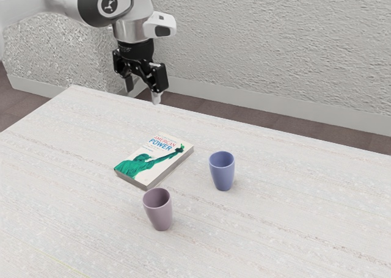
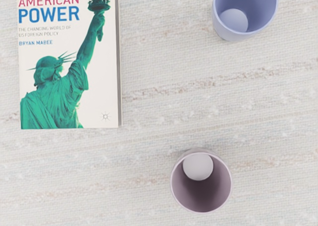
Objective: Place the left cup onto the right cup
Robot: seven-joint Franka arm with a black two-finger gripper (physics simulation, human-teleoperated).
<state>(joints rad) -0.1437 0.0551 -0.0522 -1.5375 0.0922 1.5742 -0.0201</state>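
Exterior view: the pincer (image 1: 143, 90) hangs in the air above the far edge of the tabletop (image 1: 293, 223), toward the far corner on the exterior view's left. Its two black fingers point downward and are spread apart, with nothing between them.

Both cups stand upright, mouths up, in the middle region of the tabletop, well apart from the pincer and far below it.

- The mauve cup (image 1: 158, 209) is closer to the near edge and lies on the exterior view's left of the pair.
- The blue cup (image 1: 221, 170) stands farther from the near edge and on the exterior view's right. The two cups are near each other but do not touch.
- A book (image 1: 154, 161) lies flat between the pincer's position and the cups, just beside both and touching neither. Its cover shows a green Statue of Liberty and the words "American Power".

Wrist view: the camera looks straight down into both cups.

- The mauve cup (image 2: 200, 180) and the blue cup (image 2: 244, 12) each show a pale round bottom inside.
- The book (image 2: 69, 62) lies beside them on the pale, grained tabletop (image 2: 174, 97).

A rough grey wall (image 1: 275, 40) stands beyond the far edge.
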